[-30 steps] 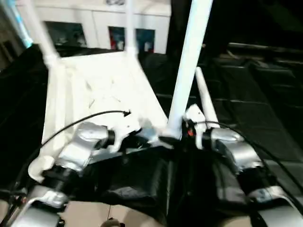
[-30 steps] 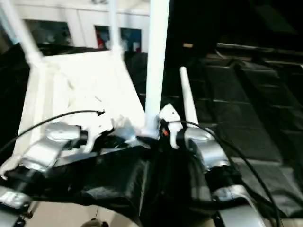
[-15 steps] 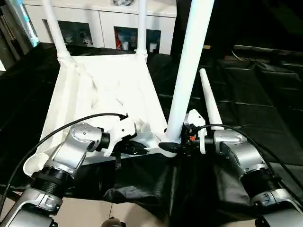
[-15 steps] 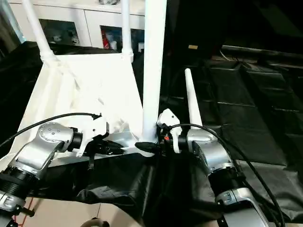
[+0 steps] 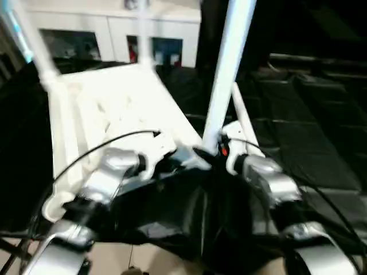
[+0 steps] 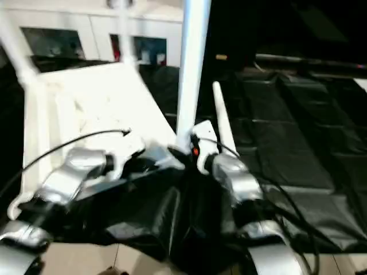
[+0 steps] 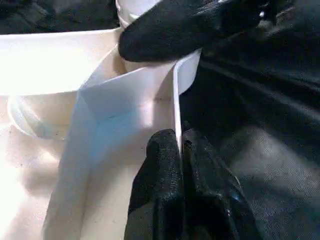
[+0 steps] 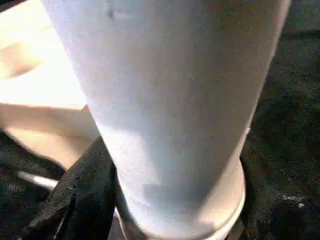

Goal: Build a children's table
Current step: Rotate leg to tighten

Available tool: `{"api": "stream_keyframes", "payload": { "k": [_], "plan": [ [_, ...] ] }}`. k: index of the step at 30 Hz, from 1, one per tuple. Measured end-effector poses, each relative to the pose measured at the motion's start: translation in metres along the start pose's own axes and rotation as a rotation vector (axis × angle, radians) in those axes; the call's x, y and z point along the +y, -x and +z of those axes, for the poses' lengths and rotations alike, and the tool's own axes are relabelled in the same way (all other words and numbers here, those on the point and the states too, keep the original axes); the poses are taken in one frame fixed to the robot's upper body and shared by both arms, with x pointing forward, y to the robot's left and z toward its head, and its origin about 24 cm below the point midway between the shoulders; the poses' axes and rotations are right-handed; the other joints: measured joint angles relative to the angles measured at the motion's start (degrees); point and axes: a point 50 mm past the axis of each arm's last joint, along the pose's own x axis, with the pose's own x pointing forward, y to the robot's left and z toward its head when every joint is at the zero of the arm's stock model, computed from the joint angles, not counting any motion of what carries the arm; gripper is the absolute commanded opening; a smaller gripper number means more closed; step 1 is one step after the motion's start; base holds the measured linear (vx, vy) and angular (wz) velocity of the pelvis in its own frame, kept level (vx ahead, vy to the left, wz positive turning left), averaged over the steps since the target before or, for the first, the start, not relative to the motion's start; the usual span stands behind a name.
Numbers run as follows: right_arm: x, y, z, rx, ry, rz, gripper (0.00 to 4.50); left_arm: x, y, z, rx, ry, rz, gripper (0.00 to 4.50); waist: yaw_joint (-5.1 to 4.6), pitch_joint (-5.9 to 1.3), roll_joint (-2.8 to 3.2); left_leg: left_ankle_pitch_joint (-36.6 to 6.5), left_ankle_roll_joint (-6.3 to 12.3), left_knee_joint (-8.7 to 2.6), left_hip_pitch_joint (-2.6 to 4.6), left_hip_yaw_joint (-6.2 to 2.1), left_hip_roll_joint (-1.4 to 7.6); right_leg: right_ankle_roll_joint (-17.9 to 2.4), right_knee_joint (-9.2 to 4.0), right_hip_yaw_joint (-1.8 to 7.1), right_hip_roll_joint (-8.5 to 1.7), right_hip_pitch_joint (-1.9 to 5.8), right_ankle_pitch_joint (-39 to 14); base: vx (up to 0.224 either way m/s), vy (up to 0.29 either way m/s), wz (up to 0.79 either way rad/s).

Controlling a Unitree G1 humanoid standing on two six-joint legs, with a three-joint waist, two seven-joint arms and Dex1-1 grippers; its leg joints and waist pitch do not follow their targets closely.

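Closed down on the near leg (image 5: 226, 69) over the last second, going by the right gripper (image 5: 210, 153): finger gap narrower than before, wrist swung in closer to the left arm. Whole head view also shifted and blurred, so camera motion, not table motion.

Now pinching that leg low down, right above its corner socket (image 7: 189, 75), one black finger (image 8: 82, 195) pressed on the tube's side. Standing upright in the socket at the table's near right corner.

Clamped on the thin white rim (image 7: 176, 100) of the children's table (image 5: 109, 97) with the left gripper (image 7: 178, 142): fingers pressed nearly together, rim wall pinched between the tips, just beside the same socket.

Lying upside down on the black sheet (image 5: 309, 114), ribbed underside facing up. Already seated at the far corners: two far legs (image 5: 40, 51), upright. Resting loose on the sheet just right of the table, tip pointing away: one more loose leg (image 5: 241, 114), partly behind the right wrist.

Behind the table, against the far side: white cabinet (image 5: 109, 26) with glass fronts.
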Motion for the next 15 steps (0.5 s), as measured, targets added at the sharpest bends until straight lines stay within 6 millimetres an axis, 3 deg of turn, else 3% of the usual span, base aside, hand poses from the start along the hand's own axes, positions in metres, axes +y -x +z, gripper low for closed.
{"api": "stream_keyframes", "payload": {
  "k": [6,7,15],
  "plan": [
    [0.0028,-0.0117,0.0025,-0.032,0.002,-0.149,2.77,-0.0002,-0.0113,0.0067,-0.002,0.017,0.066,0.00,-0.32,-0.01,0.01,0.00,0.00,-0.01,-0.04,-0.02,-0.06,0.01,-0.04,-0.01,-0.04,-0.01,0.00,0.000,0.000,0.00],
    [0.0028,-0.0117,0.0022,-0.036,0.003,-0.148,3.33,-0.0004,-0.0114,0.0068,-0.002,0.016,0.063,0.00,-0.31,-0.01,0.02,0.00,0.00,-0.01,-0.04,-0.02,-0.06,0.01,-0.04,0.00,-0.04,0.00,0.00,0.000,0.000,0.00],
    [0.0058,-0.0109,0.0034,-0.048,0.007,-0.045,4.04,0.0004,-0.0038,0.0032,-0.007,-0.014,0.017,0.00,-0.43,-0.01,0.01,0.00,0.00,-0.07,-0.09,-0.03,-0.03,0.00,0.02,-0.01,-0.02,-0.06,0.00,0.000,0.000,0.00]
  ]
}}
